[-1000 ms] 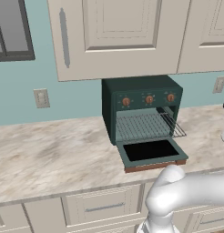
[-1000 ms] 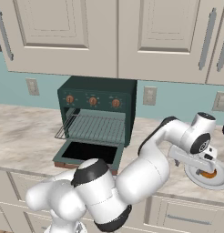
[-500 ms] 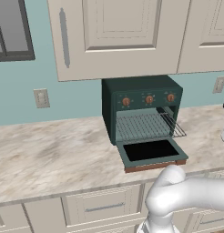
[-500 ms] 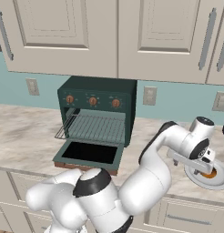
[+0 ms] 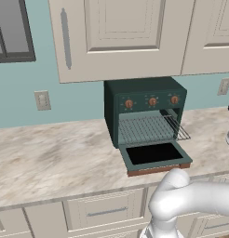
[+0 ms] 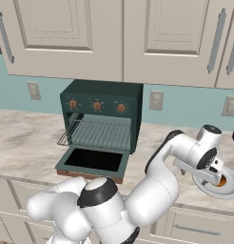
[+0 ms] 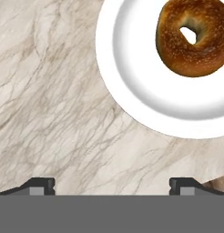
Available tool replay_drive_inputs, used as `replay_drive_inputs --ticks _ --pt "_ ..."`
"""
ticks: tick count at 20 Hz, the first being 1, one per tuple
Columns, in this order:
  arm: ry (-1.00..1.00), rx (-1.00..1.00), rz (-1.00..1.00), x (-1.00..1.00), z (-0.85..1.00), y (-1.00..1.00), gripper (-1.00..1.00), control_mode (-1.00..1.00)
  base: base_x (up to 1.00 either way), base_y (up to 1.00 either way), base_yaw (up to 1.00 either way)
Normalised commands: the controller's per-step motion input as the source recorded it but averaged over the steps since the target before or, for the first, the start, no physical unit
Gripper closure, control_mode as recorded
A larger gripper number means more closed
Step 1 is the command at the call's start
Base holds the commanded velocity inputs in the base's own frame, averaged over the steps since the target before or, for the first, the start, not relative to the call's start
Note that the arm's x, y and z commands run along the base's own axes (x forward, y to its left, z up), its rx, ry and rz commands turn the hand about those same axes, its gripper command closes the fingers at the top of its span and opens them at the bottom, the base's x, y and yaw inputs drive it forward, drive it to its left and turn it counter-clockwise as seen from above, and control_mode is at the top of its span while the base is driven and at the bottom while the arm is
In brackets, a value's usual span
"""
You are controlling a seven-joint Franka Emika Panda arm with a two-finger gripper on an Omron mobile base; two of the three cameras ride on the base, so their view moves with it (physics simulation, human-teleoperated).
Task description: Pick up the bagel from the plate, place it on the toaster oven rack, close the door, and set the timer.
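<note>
Gripper (image 7: pixel 112 184) is spread wide with nothing in it, hovering over the marble counter (image 7: pixel 54 100) just short of the plate (image 7: pixel 132 86). The bagel (image 7: pixel 196 38) lies on the plate. Farther off, the door (image 6: pixel 92 162) hangs open, and the toaster oven rack (image 6: pixel 102 135) looks pulled out, I think.
</note>
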Motion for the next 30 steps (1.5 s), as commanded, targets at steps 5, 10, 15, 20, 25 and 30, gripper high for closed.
replay_drive_inputs --ticks 5,10,15,20,25,30 --pt "0.06 0.0 -0.02 0.06 -0.1 0.01 -1.0 -1.0 0.0 0.0 0.0" --pt "0.13 0.02 0.0 0.1 -0.17 0.01 -1.0 -1.0 0.0 0.0 0.0" --pt "0.03 0.04 0.08 0.03 -0.19 0.0 -1.0 -1.0 0.0 0.0 0.0" --pt "-0.11 0.0 0.23 0.04 -0.02 0.0 -1.0 -1.0 0.0 0.0 0.0" --pt "-0.16 0.0 0.22 0.22 -0.01 0.0 -1.0 -1.0 0.0 0.0 0.0" --pt "-0.03 0.0 0.14 0.34 -0.16 0.0 -1.0 -1.0 0.0 0.0 0.0"
